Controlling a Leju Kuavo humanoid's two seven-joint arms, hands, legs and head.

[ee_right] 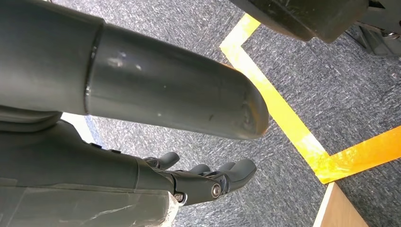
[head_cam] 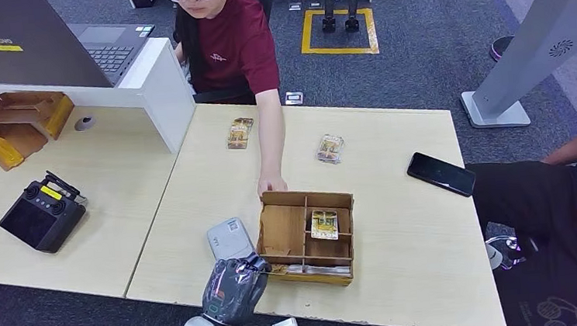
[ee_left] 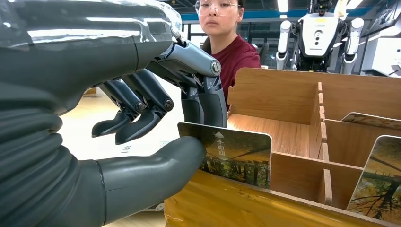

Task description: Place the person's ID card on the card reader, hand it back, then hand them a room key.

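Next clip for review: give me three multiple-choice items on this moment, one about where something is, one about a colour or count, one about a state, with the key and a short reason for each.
1. Where does the black phone lie?
A. On the table, to the right of the wooden box
B. Inside the wooden box
C. On the laptop keyboard

2. What colour is the shirt of the person across the table?
A. White
B. Dark red
C. Blue

3. What is the left hand doing?
A. Hanging beside the body with nothing in it
B. Pressing on the phone
C. Pinching a card at the wooden box's near edge

Key: 1 A, the phone rests on bare tabletop right of the wooden box. 2 B, the shirt is dark red in the head and left wrist views. 3 C, the left wrist view shows thumb and fingers closed on the card.
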